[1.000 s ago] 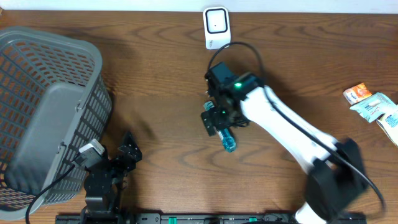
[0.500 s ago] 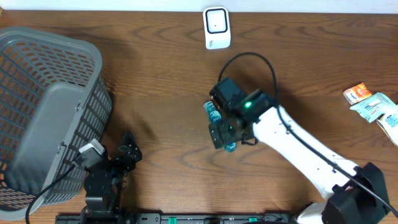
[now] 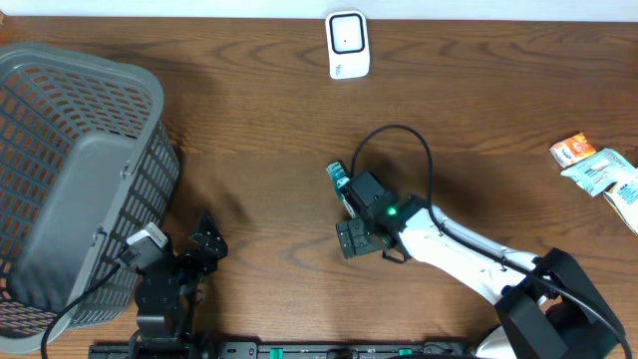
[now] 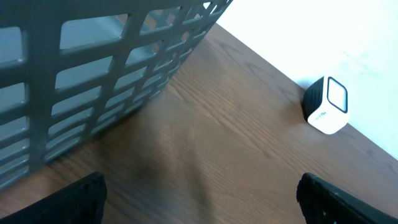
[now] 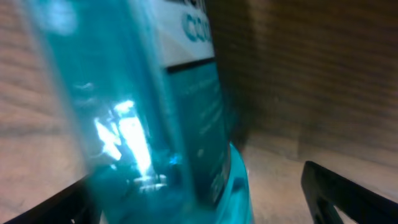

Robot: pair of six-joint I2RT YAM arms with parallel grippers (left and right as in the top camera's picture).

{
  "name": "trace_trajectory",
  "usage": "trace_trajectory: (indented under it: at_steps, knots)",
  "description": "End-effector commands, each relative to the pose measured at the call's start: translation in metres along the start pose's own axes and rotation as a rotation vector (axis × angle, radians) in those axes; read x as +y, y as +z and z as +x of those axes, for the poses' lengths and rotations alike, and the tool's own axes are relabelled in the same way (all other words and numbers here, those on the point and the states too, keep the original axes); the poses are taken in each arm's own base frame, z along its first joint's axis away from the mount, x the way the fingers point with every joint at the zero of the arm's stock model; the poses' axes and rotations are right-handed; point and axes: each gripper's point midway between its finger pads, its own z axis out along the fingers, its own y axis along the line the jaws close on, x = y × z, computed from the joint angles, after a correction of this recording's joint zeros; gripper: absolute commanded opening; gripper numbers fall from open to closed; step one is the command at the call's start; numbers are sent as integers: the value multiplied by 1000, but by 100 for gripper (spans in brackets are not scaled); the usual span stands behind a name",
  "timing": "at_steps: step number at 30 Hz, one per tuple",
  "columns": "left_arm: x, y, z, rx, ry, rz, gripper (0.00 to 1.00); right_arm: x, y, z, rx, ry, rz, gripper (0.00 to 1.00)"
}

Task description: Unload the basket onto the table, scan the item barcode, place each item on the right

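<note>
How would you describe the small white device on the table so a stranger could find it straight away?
Start at the wooden table and follow its far edge to the middle. There stands the small white device, well away from the grey basket and the packets; only it has a dark-rimmed square window on its face.

The right arm [image 3: 449, 244] has drawn back from the upper middle of the overhead frame toward the lower middle, and its white forearm now lies lower and flatter (the black cable [image 3: 431, 170] looped above the wrist has travelled down with it). The right gripper [image 3: 356, 239] has slid down too. The bottle [image 3: 339, 178] now shows a teal end up-left of the wrist, while the end that poked out below the gripper is covered.
</note>
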Motion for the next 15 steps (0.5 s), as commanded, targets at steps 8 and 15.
trace_trajectory:
  at_steps: [8, 15]
  knots:
    - [7, 1, 5, 9, 0, -26, 98, -5, 11, 5, -18, -2, 12, 70]
    - [7, 1, 5, 9, 0, -25, 98, -15, 10, -14, -106, -10, 81, 45]
